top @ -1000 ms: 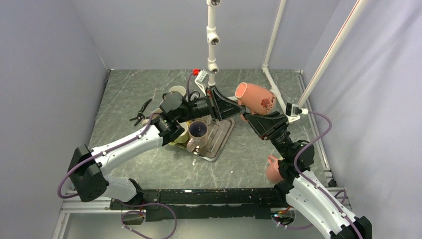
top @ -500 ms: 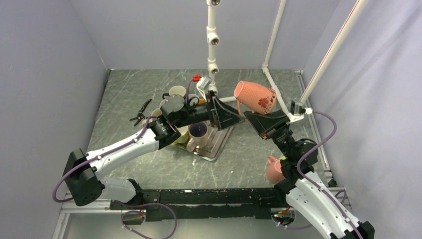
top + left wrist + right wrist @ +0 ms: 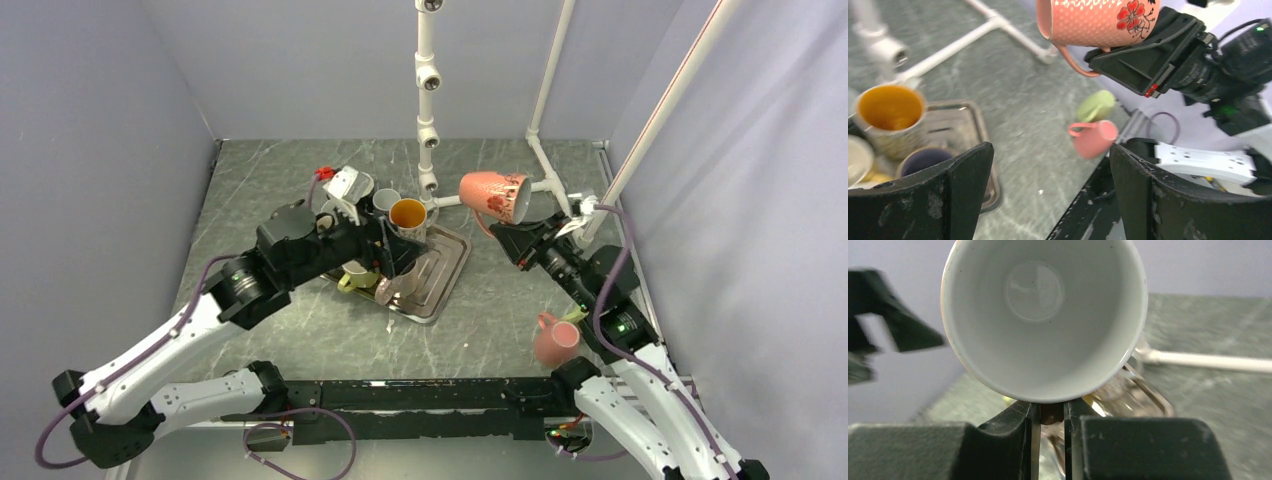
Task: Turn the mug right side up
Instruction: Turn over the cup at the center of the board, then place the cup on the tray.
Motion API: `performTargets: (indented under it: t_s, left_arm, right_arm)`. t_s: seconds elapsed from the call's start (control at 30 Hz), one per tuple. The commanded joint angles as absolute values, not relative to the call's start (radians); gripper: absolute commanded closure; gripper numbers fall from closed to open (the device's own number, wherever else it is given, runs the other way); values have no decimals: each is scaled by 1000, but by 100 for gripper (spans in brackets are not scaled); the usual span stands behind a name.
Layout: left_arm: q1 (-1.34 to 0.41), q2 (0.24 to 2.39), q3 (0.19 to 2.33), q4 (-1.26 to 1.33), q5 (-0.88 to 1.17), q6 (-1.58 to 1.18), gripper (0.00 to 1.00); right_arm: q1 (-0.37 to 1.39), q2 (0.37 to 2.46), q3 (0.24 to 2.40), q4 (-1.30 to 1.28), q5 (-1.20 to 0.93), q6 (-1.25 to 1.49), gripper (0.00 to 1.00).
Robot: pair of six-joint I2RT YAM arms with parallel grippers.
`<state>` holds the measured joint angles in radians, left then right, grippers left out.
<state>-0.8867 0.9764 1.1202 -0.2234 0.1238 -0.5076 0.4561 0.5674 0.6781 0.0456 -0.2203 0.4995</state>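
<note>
The pink mug (image 3: pixel 492 192), printed with a red flower, is held on its side in the air right of the tray (image 3: pixel 452 262), its handle pinched by the closed right gripper (image 3: pixel 1052 416). The left gripper (image 3: pixel 1050 170) is spread wide, empty.

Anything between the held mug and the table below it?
Nothing visible. The mug hangs sideways in the right gripper over bare table; the tray sits to its left, the open left gripper apart.

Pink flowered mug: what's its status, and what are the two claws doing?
Right gripper shut on pink mug handle. Mug aloft, on its side. Left gripper open, empty, by the tray.
</note>
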Motion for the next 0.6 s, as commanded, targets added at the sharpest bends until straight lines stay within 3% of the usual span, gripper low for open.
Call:
performTargets:
  t_s: [0.0, 0.17, 0.57]
  left_arm:
    - [-887, 920, 1159, -551, -142, -407, 10]
    - [-887, 890, 1144, -665, -280, -397, 11]
    - [-888, 821, 1055, -646, -359, -355, 12]
  right_arm:
    - [459, 627, 753, -145, -111, 213, 100]
    - [459, 732, 743, -186, -119, 143, 100]
    - [507, 1047, 858, -282, -67, 125, 100]
